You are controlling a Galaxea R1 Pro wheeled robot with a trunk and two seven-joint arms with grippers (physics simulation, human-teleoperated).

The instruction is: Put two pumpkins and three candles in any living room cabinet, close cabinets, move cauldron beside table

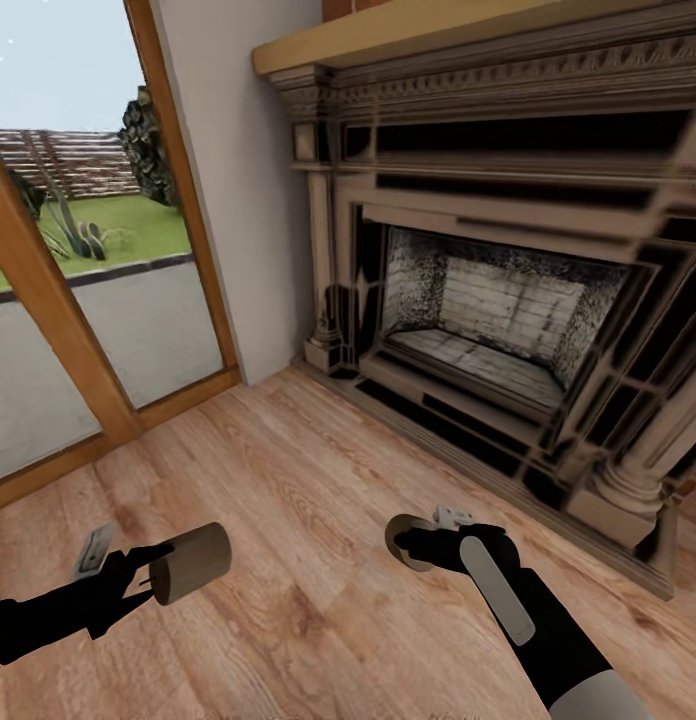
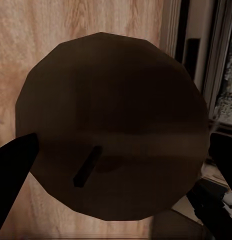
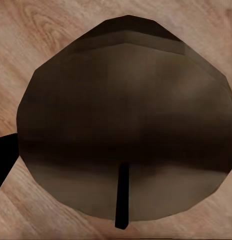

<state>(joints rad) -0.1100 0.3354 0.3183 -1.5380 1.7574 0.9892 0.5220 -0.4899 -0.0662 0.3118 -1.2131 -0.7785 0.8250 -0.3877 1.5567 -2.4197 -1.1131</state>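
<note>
Looked everything over and there's zero readable text, no labels, brands, numbers or signs on anything, not on the fireplace point(image 1: 508, 300), the candles point(image 1: 191, 563) or the wooden floor point(image 1: 318, 520)

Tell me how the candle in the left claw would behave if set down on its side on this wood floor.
The candle looks like a smooth squat cylinder, so it would probably roll. It seems rigid. The left claw holds it with little visible strain, so it is likely light.

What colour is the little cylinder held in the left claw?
Greyish-tan: the small squat cylindrical candle in the left gripper shows it best in the head view.
</note>
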